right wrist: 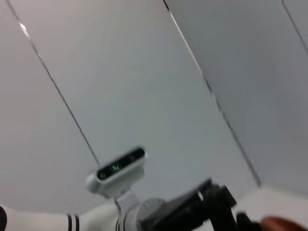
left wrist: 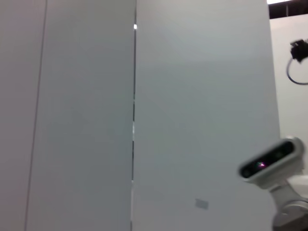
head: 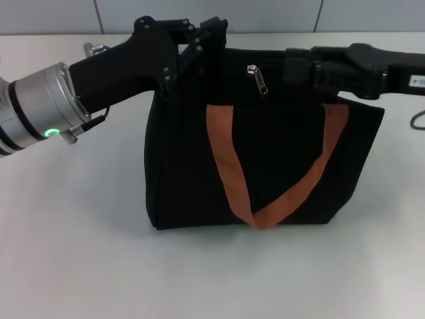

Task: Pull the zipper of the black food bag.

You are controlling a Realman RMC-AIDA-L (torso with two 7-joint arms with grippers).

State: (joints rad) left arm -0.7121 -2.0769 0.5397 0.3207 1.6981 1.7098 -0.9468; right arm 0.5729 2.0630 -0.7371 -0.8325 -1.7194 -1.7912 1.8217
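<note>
The black food bag [head: 265,166] stands upright on the white table, and one orange-brown strap handle [head: 232,173] hangs down its front. The silver zipper pull [head: 257,78] hangs on the track at the bag's top edge, about mid-length. My left gripper [head: 202,41] is at the bag's top left corner, against the fabric. My right gripper [head: 295,66] reaches in from the right along the top edge and ends just right of the zipper pull, which hangs free. Both grippers are black against the black bag. The wrist views do not show the bag's zipper.
The white table [head: 80,252] extends around the bag, with a grey wall behind it. The left wrist view shows wall panels and the right arm's camera [left wrist: 272,163]. The right wrist view shows the left arm's camera [right wrist: 120,168] and part of the left gripper [right wrist: 207,202].
</note>
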